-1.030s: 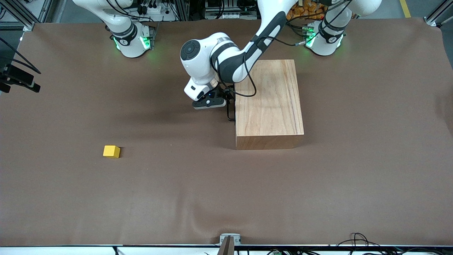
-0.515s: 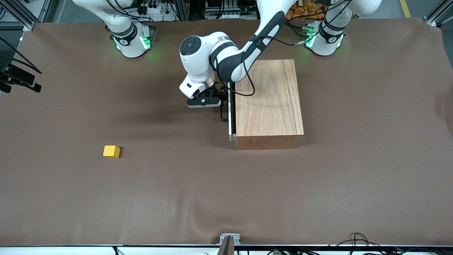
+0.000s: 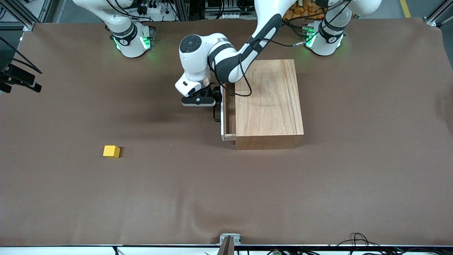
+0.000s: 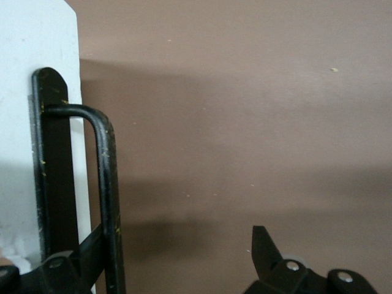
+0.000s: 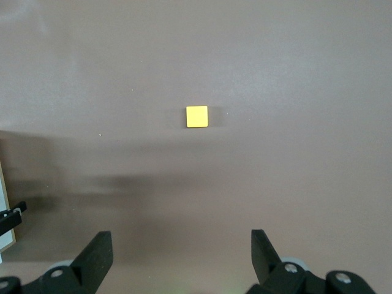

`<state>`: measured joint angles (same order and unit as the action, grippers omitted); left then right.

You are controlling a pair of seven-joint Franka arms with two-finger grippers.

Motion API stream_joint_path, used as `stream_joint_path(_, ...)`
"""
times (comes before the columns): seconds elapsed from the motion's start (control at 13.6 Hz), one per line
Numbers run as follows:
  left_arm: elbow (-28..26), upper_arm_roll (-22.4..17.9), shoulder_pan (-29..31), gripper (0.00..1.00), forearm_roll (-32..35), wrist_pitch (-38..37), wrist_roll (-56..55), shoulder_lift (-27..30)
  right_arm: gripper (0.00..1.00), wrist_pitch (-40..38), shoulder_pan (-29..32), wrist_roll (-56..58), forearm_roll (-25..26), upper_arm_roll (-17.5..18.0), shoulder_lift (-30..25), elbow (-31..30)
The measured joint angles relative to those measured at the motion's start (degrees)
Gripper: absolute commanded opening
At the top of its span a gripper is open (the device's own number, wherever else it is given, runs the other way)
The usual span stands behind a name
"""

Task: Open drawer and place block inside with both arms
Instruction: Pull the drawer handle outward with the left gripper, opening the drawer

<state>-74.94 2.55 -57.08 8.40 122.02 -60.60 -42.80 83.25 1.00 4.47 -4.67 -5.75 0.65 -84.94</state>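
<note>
The wooden cabinet [image 3: 269,102] stands near the left arm's base. Its drawer [image 3: 229,113] is pulled out a little, white front panel [image 4: 37,37] facing the right arm's end of the table. My left gripper [image 3: 212,104] [image 4: 177,251] is open at the black wire handle [image 4: 107,184]. One finger sits between handle and panel, the other stands clear over the cloth. The yellow block [image 3: 111,151] [image 5: 196,116] lies alone on the cloth, nearer the front camera, toward the right arm's end. My right gripper [image 5: 182,251] hangs open high above the table, partly in the front view.
Brown cloth [image 3: 226,184] covers the whole table, with wide bare stretches between block and cabinet. My right gripper [image 3: 19,79] juts in at the right arm's end. A small metal mount [image 3: 229,241] sits at the edge nearest the front camera.
The drawer has slid out of the cabinet toward the right arm's end, and my left gripper moved the same way at the handle. The block has not moved.
</note>
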Motion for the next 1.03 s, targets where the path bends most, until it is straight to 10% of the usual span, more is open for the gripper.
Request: stream_joint_path(1.03,0.2,2.4,-0.5,1.00,0.0,8.4,0.1,-0.5,1.00,-0.5,0.0,0.0,0.0,0.0,0.0,0.0)
